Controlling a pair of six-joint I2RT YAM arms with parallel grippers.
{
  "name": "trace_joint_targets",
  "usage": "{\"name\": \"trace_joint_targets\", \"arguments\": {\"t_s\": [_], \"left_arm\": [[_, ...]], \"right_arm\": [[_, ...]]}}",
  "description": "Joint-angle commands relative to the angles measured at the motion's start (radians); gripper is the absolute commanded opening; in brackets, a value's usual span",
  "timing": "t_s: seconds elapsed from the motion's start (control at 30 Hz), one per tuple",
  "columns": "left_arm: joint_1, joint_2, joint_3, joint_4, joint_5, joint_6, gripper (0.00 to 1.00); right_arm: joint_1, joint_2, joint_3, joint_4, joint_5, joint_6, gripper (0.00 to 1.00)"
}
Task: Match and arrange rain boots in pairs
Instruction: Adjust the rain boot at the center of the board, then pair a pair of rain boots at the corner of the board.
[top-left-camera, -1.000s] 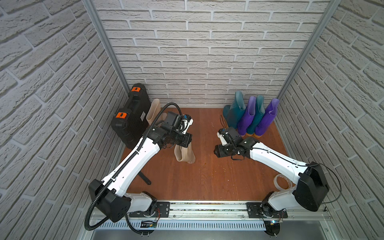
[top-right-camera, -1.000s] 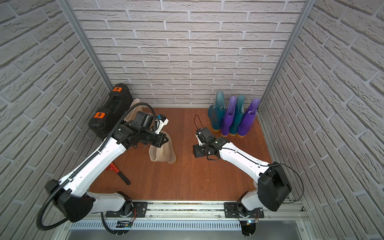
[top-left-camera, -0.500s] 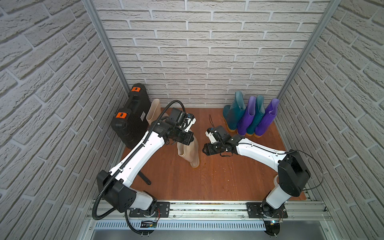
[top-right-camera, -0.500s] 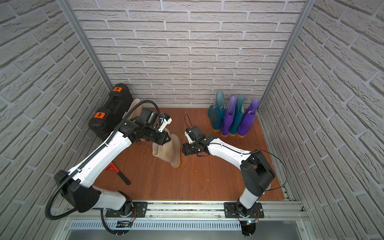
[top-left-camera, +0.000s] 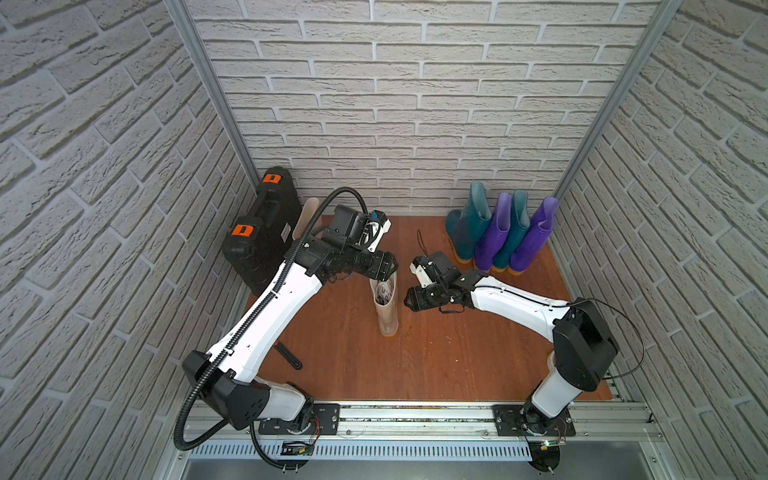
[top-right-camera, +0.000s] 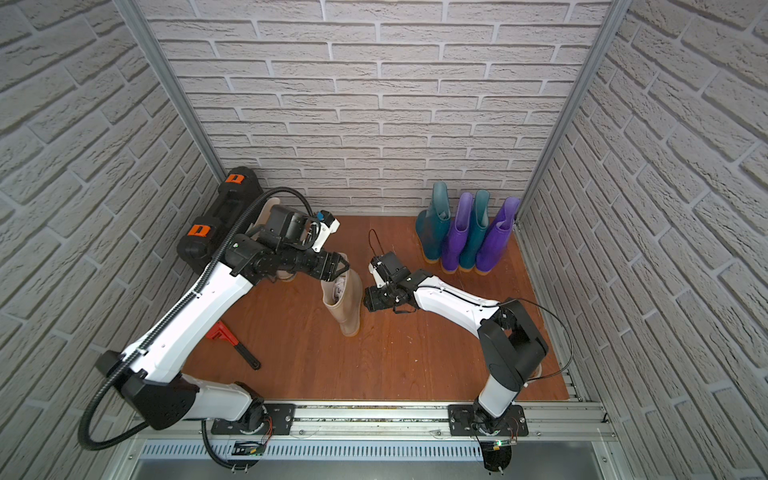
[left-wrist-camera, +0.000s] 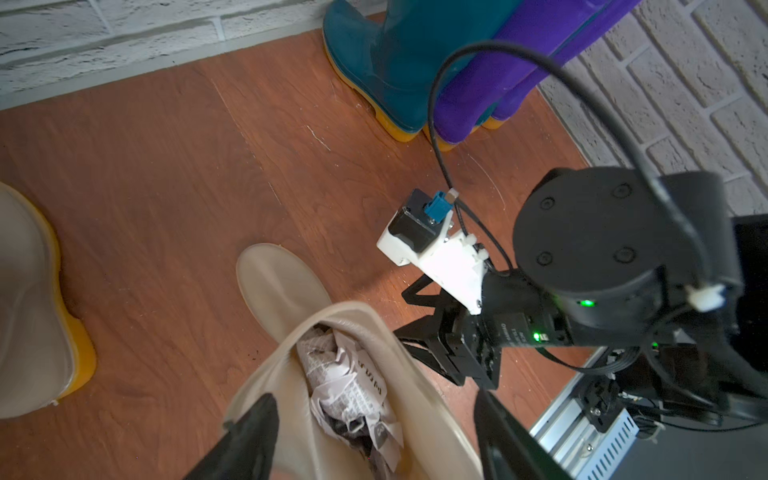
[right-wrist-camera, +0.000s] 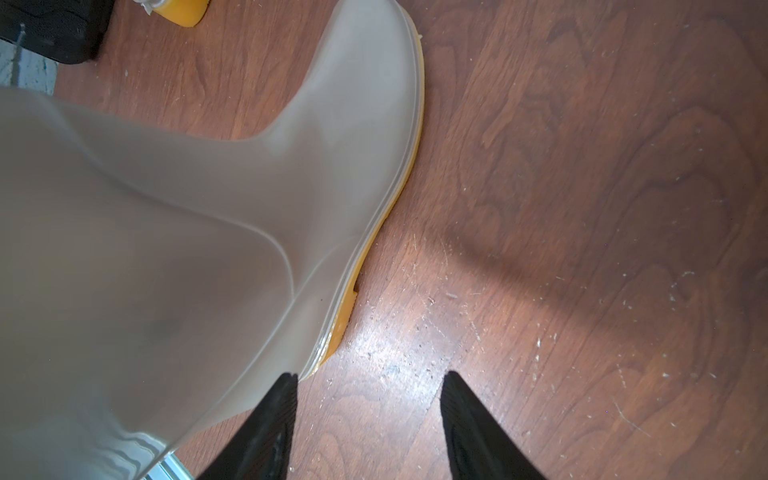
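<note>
One beige rain boot (top-left-camera: 386, 307) (top-right-camera: 344, 303) stands upright mid-floor, stuffed with crumpled newspaper (left-wrist-camera: 349, 374). My left gripper (top-left-camera: 390, 266) (left-wrist-camera: 374, 436) hovers at its top rim, open, with a finger on each side of the shaft. My right gripper (top-left-camera: 409, 299) (right-wrist-camera: 368, 415) is open and empty, low beside this boot's heel (right-wrist-camera: 166, 208). A second beige boot (top-left-camera: 305, 214) (left-wrist-camera: 29, 299) stands by the black case, partly hidden by my left arm. At the back right, teal (top-left-camera: 469, 224), purple (top-left-camera: 496, 235), teal (top-left-camera: 515, 228) and purple (top-left-camera: 536, 237) boots stand in a row.
A black hard case (top-left-camera: 262, 232) with orange latches leans in the back left corner. A red-and-black tool (top-right-camera: 232, 343) lies on the wooden floor near my left arm. Brick walls close three sides. The metal base rail (top-left-camera: 415, 419) runs along the front.
My left gripper has opened and let go of the beige boot after shifting it slightly right. My right gripper has moved left up to the boot.
</note>
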Motion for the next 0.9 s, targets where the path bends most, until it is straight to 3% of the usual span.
{"name": "trace_joint_targets", "arguments": {"t_s": [0.0, 0.37, 0.63, 0.77, 0.87], "left_arm": [[-0.019, -0.059, 0.02, 0.018, -0.1, -0.068, 0.79], [-0.092, -0.084, -0.066, 0.022, -0.23, -0.21, 0.9], [-0.2, 0.003, -0.049, 0.036, -0.343, -0.283, 0.9], [-0.236, 0.068, 0.012, -0.048, -0.443, -0.313, 0.89], [-0.252, 0.105, 0.048, -0.109, -0.499, -0.334, 0.83]], "right_arm": [[0.006, -0.017, 0.012, 0.021, 0.008, -0.01, 0.58], [0.006, -0.043, -0.005, 0.005, 0.004, -0.03, 0.58], [0.006, -0.06, -0.005, -0.016, 0.002, -0.063, 0.58], [0.007, -0.064, -0.007, -0.019, -0.008, -0.071, 0.58], [0.006, -0.072, -0.016, -0.016, -0.001, -0.069, 0.58]]}}
